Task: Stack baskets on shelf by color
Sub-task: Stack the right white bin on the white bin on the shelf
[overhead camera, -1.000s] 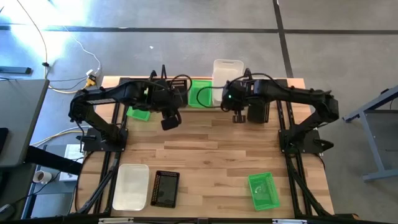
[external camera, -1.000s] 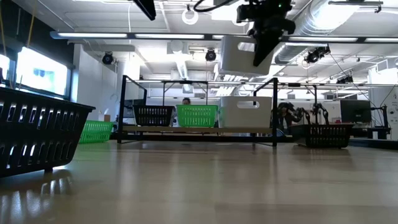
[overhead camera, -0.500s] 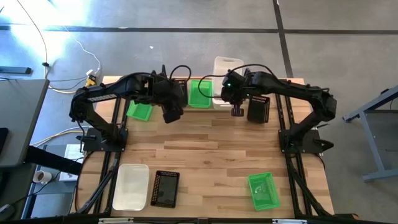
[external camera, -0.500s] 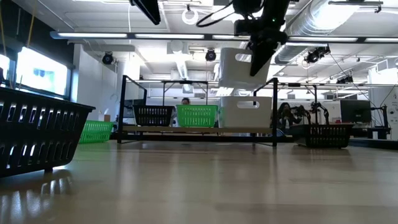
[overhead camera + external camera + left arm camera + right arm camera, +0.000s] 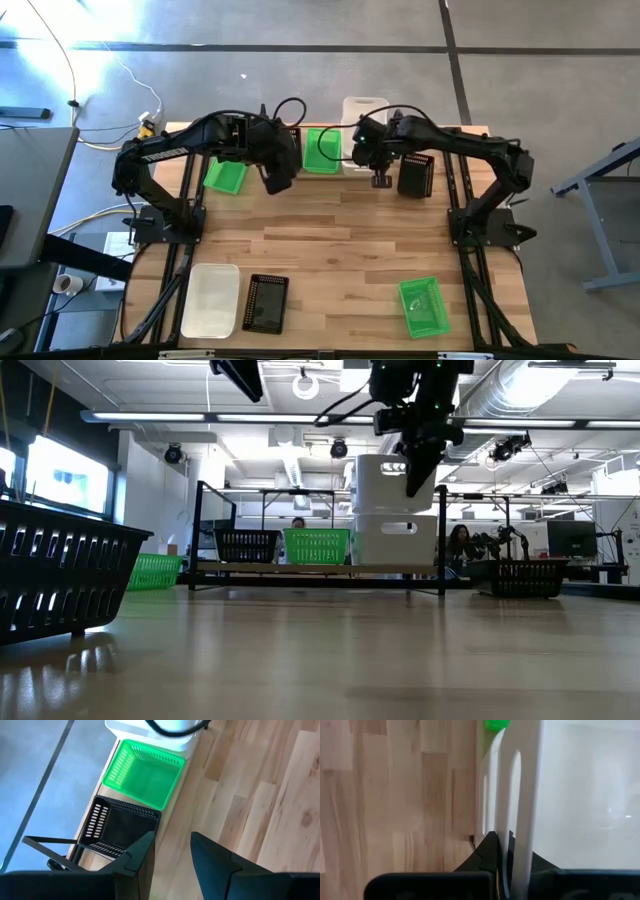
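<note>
My right gripper [image 5: 414, 472] is shut on a white basket [image 5: 385, 482] that sits level on top of another white basket [image 5: 395, 540] at the right end of the shelf [image 5: 300, 568]. A green basket [image 5: 317, 546] and a black basket [image 5: 247, 545] stand beside them on the shelf board. My left gripper [image 5: 172, 851] is open and hovers high above the table, just in front of the shelf, over nothing. In the high view it is at the left gripper [image 5: 272, 178]. My right gripper pinches the near side wall [image 5: 512, 827] of the upper white basket, just below its slot handle, one finger inside and one outside. The fingers come from above, pointing down. The basket hangs upright and level, its bottom set into the white basket below it.
On the table's far part, a green basket [image 5: 225, 178] lies left of the shelf and a black basket [image 5: 415, 175] right of it. Near the front edge lie a white basket [image 5: 210, 298], a black basket [image 5: 265, 302] and a green basket [image 5: 422, 305]. Bare wood lies between.
My right gripper has carried the white basket toward the far edge and down. The basket was tilted and in the air above the shelf; now it is level on top of the white basket there. My left gripper has drifted slightly toward the shelf.
</note>
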Robot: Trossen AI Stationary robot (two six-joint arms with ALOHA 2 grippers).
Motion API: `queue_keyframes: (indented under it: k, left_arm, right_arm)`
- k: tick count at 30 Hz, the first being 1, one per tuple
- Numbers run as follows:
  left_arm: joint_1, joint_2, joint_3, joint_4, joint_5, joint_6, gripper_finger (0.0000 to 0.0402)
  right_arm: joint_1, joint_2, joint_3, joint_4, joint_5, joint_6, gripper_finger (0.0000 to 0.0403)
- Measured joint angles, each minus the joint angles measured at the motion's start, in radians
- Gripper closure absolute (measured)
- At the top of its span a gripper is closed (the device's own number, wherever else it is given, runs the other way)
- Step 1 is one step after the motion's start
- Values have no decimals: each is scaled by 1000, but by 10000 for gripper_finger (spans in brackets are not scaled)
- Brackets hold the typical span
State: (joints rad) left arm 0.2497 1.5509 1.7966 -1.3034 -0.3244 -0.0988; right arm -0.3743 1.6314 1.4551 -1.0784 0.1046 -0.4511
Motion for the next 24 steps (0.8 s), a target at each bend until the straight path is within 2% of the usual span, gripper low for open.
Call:
queue_keyframes:
  k: [24]
  left_arm:
    - [0,0,0,23,0,16,284]
  right_arm:
    - [-41,27,0,-7,-53,2,403]
